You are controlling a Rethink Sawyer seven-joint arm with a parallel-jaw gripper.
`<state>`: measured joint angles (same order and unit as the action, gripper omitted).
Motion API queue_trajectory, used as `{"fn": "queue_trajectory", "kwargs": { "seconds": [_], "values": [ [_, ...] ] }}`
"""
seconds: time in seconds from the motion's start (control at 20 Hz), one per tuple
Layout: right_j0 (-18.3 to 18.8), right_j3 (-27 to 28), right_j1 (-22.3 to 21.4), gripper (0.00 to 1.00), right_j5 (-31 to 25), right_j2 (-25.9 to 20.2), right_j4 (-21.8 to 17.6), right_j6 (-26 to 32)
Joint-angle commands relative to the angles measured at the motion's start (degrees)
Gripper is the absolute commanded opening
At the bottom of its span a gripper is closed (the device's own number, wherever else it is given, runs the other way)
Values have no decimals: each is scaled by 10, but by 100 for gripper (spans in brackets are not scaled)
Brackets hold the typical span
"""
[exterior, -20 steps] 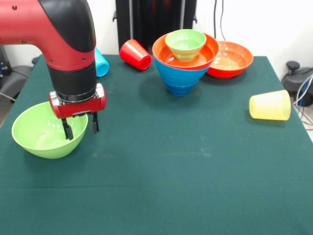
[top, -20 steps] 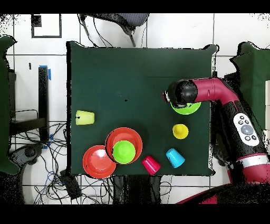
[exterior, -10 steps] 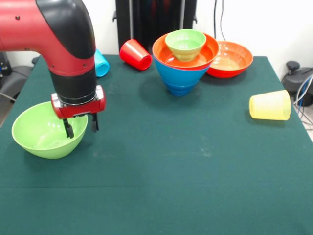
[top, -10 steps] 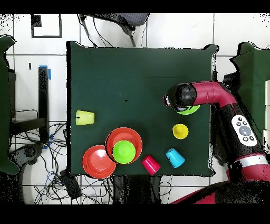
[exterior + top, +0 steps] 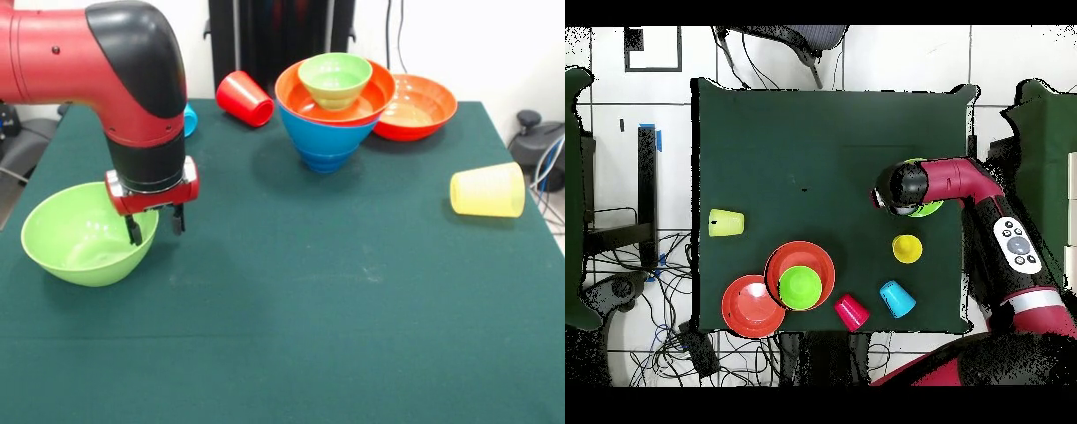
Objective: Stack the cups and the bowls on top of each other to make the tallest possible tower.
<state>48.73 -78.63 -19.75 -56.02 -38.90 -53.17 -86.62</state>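
— Which step is this?

— The pickup, I'd say. The black two-fingered gripper (image 5: 155, 229) straddles the right rim of the big glossy green plastic bowl (image 5: 75, 237), one finger inside, one outside, parted and not pinching yet.

— And next?

— Close on that rim, lift, and carry it to the tower of nested blue, orange-red and green bowls (image 5: 333, 110) across the table.

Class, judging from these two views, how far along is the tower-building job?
Done: the tower nests blue, orange-red and small green bowls. In hand: the gripper straddles the big green bowl's rim, jaws open. Left: the other orange-red bowl, plus red, ribbed yellow, light blue and yellow cups.
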Motion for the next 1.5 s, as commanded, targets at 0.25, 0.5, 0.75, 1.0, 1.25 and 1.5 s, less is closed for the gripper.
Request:
{"fn": "queue_trajectory", "kwargs": {
  "seconds": [0.25, 0.5, 0.75, 1.0, 1.25, 1.5],
  "values": [
    [-21, 11, 19, 0, -53, 43, -5, 130],
    [-25, 17, 21, 0, -55, 44, -3, 130],
    [-26, 16, 22, 0, -56, 45, -3, 129],
    [-26, 11, 12, 0, -46, 42, -13, 139],
    [-29, -40, -72, 0, -26, 34, -20, 138],
    [-12, -105, -157, 0, -43, -10, 49, 141]
  ]
}}
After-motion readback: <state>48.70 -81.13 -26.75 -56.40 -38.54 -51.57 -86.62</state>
